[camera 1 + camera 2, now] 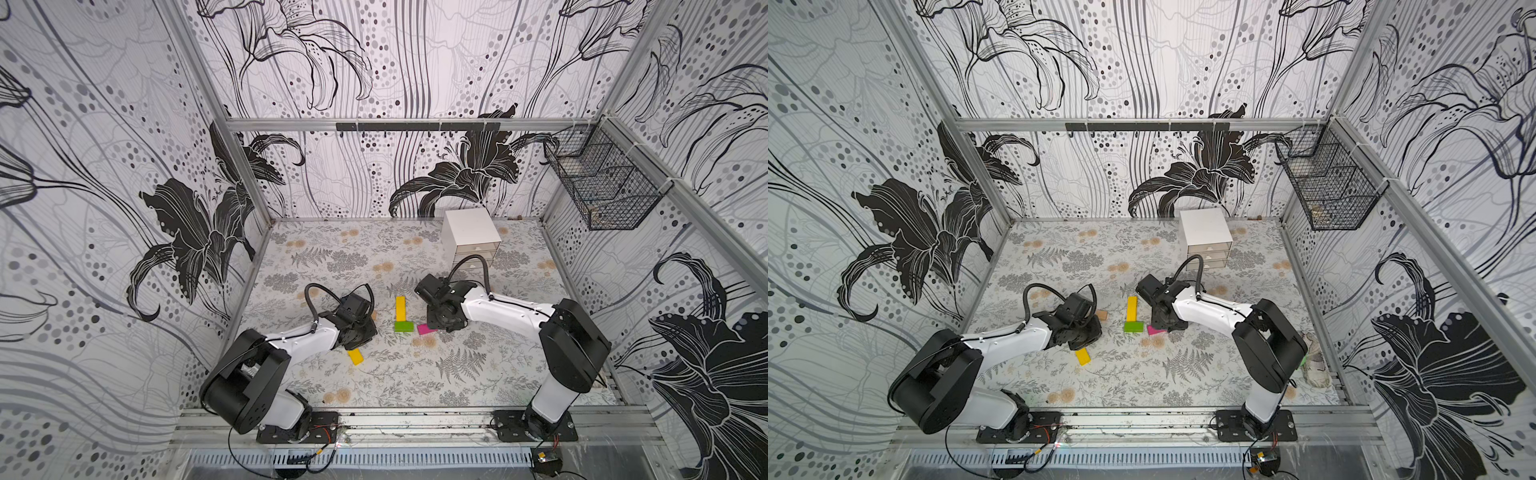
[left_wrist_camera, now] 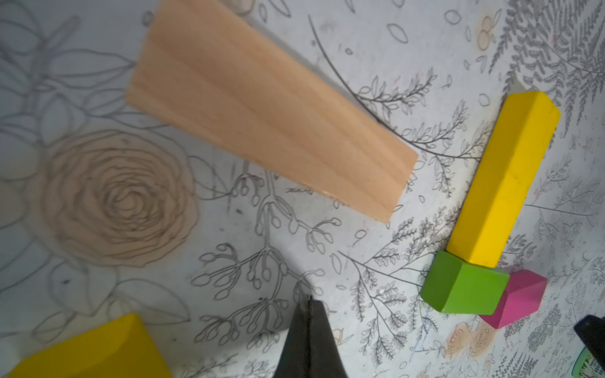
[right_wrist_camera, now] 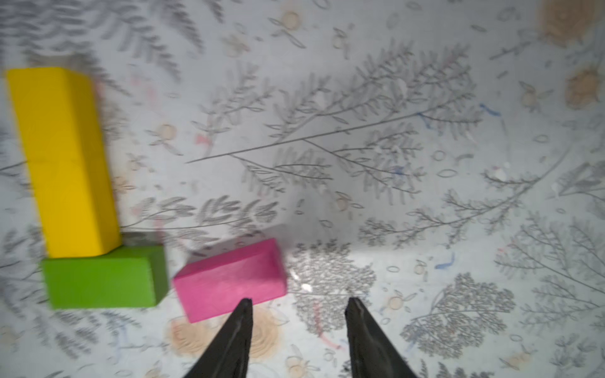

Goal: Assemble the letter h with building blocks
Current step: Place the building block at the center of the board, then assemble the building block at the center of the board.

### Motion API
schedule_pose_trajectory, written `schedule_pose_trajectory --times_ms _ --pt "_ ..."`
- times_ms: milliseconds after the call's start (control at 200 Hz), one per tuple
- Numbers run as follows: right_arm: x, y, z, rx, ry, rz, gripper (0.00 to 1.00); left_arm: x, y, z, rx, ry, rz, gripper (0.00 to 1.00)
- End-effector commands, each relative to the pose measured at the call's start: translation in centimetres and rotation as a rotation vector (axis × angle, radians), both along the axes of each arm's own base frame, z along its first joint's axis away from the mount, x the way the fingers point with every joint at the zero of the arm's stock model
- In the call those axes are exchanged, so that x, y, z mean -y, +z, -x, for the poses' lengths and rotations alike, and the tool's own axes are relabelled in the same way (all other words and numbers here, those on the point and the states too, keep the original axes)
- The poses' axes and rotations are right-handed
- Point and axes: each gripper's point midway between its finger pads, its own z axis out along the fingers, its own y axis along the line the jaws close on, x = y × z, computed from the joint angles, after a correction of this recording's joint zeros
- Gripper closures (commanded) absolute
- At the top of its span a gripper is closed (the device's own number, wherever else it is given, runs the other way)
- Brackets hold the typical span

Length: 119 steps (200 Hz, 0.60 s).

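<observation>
Basket point(image 1: 615, 203) contents unclear; L gripper point(image 2: 309, 300) pressed together; R gripper point(image 3: 299, 300) spread near magenta block point(image 3: 229, 278).

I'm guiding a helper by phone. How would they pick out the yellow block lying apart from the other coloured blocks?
Find the left arm's black gripper low over the floral table. Poking out from under it, on the side toward the arm bases, is the lone yellow block, slanted. The other yellow block lies mid-table, butted against the green block.
</observation>
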Motion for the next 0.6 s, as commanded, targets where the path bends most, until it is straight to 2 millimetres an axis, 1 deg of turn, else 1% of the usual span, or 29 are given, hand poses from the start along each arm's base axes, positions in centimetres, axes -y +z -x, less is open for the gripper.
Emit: schedule_pose_trajectory --times_ms 0,50,105,120,185,260,350,390,591 --pt "1.8 -0.3 0.6 -0.018 -0.017 0.023 0.56 1.5 -0.1 -1.1 0.023 -0.006 0.046 1.00" --pt "2.2 -0.3 0.9 -0.022 -0.015 0.028 0.57 1.9 -0.2 -1.2 0.023 -0.009 0.051 1.00" --pt "2.9 -0.9 1.3 -0.036 -0.018 0.045 0.57 2.1 -0.4 -1.3 0.024 -0.011 0.055 1.00" --pt "2.9 -0.3 1.3 -0.023 -0.020 0.030 0.56 2.2 -0.4 -1.3 0.025 -0.012 0.057 1.00" --pt "3.3 -0.8 1.6 -0.036 -0.025 0.019 0.56 2.3 -0.5 -1.3 0.024 -0.013 0.057 1.00" --pt "3.1 -1.3 1.8 -0.052 -0.013 0.007 0.58 2.5 -0.8 -1.3 0.017 -0.018 0.057 1.00" --pt "2.6 -1.8 2.1 -0.067 0.000 -0.020 0.63 2.9 -0.9 -1.2 0.013 -0.031 0.060 1.00" --pt "2.5 -2.0 2.4 -0.072 -0.001 -0.032 0.66 3.1 -1.0 -1.0 0.009 -0.037 0.061 1.00" --pt "2.0 -1.8 4.9 -0.053 -0.004 -0.040 0.69 4.4 -1.5 0.0 -0.004 -0.070 0.068 1.00"
